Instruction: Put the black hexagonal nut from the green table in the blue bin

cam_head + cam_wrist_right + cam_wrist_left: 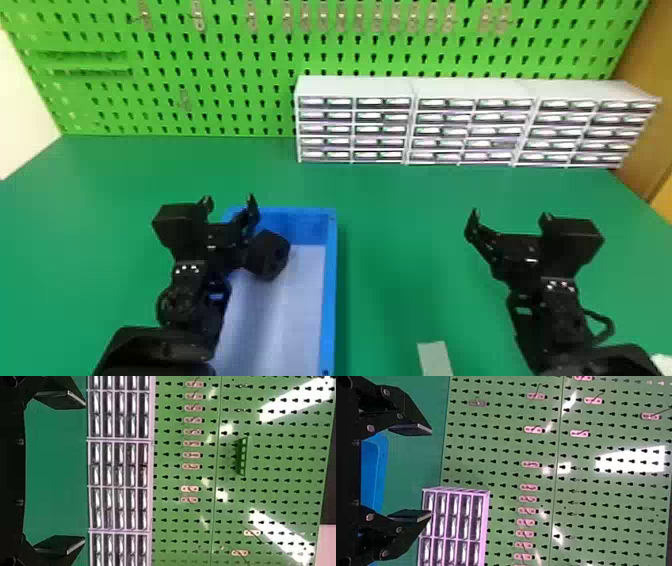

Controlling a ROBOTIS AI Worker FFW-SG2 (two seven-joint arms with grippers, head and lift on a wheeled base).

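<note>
Here's the big one, the bright green metal pegboard [165,129], standing upright behind the blue bin, light glaring off it. Below it spreads the dark green table [390,280], carrying the bin. The pale multi-drawer cabinets [352,87] line up beyond the bin and to its right, against the board, probably to leave the working area free.

And the blue rectangular plastic bin [330,295] itself, open-topped, a ready target under the left arm! Right of the bin, the black two-fingered right gripper [510,215] waits, fingers wide apart, holding nothing. Over the bin's far left part, the matching left gripper [229,200] has its fingers only partly spread and empty, which suggests a finished release. And there's the black hexagonal nut [271,255], inside the bin, near its far end, tilted: job looks done!
</note>
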